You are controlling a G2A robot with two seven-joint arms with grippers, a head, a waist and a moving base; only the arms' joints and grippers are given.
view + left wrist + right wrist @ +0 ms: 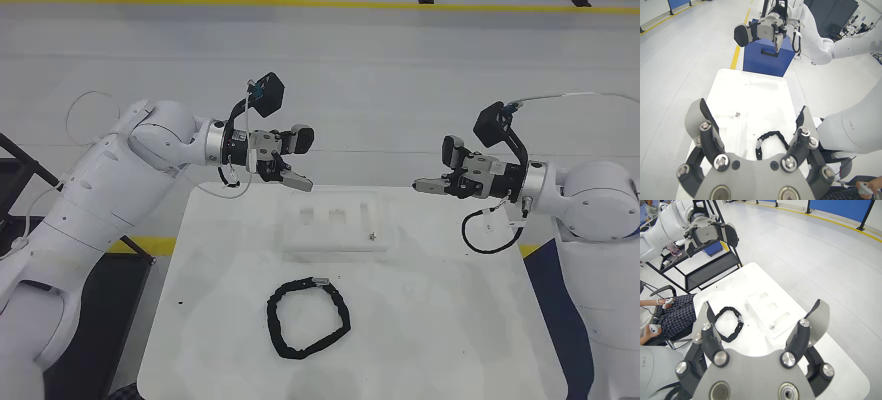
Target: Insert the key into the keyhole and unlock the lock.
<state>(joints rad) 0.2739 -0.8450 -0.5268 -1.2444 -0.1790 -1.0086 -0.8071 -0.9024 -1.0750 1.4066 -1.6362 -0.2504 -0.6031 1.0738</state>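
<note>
Left gripper (753, 106): wide open, holding nothing, raised off the white table (450, 330) at one side and facing across it. Right gripper (762, 303): likewise spread open and empty, raised at the opposite side, so the two face each other. Small silver metal key (372, 237): lying loose on the white foam tray with rectangular recesses (757, 308), below and between the two grippers, touched by neither. Black fabric-sleeved chain lock, closed in a loop (274, 322): flat on the table beside the tray, below both grippers and on the robot's side of them, well apart from the key. Short silver lock cylinder (739, 318): at the side of the loop nearest the tray; which end carries the keyhole cannot be told. Task status, judged: not begun, key yet to be picked up. Hazards, judged: the key is thin and lies flat, so broad pads closing on it may skid it along the foam or tip it into a recess; a skewed pinch would leave the blade misaligned with the keyhole. The lock is unrestrained, so an inserting push could slide or roll the cylinder unless the other gripper pins it. Both arms converging on one small cylinder risks finger-to-finger contact.
</note>
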